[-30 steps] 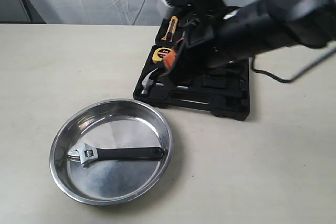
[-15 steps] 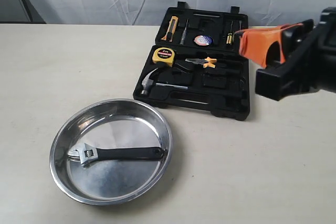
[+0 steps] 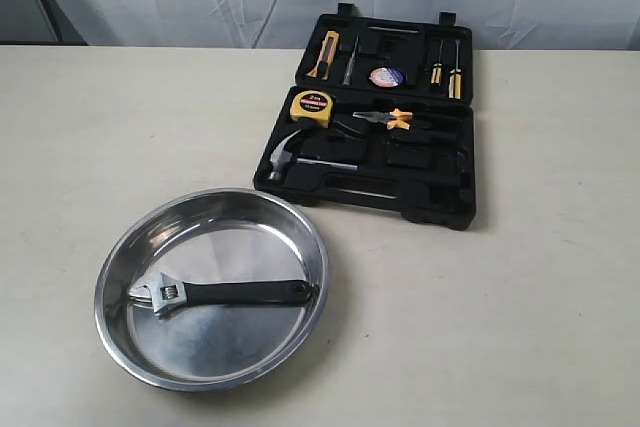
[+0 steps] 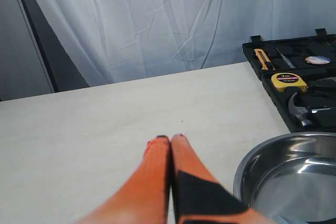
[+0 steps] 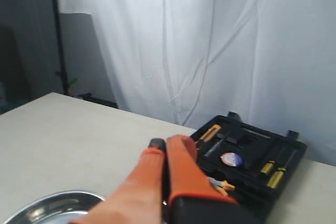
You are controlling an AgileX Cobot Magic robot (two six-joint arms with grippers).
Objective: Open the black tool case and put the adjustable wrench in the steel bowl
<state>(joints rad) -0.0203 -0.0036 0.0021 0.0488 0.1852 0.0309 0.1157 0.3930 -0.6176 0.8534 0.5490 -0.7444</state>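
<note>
Lying in the bowl: the adjustable wrench (image 3: pixel 215 294) rests flat on the floor of the steel bowl (image 3: pixel 200 215). Its silver head points toward the left of the exterior view, and its black handle reaches across to the opposite wall.
Case: the black tool case (image 3: pixel 430 182) sits behind the bowl, near it but apart, with the lid folded fully back. The hammer (image 3: pixel 290 157), tape measure (image 3: pixel 311 104) and pliers (image 3: pixel 385 119) are seated in their moulded slots. A long slot along the front edge looks empty.
Just changed: a second ago the right arm hung over the case and hid most of it. Half a second ago it had slid to the right edge of the exterior view. Now no arm shows there at all. The wrench, bowl and case have not shifted through any of this.
Left claw (image 4: pixel 169 139): the orange fingers are pressed together with nothing between them, poised over bare tabletop (image 3: pixel 520 327) with the bowl's rim off to one side.
Right claw (image 5: pixel 164 142): also closed and empty, held high and well back from the open case.
Meaning for the task: the case is open and the wrench is in the bowl, so both parts look finished. The arm's withdrawal reads as a retreat to rest, not the start of another reach.
Left to do: nothing that I can judge from here.
</note>
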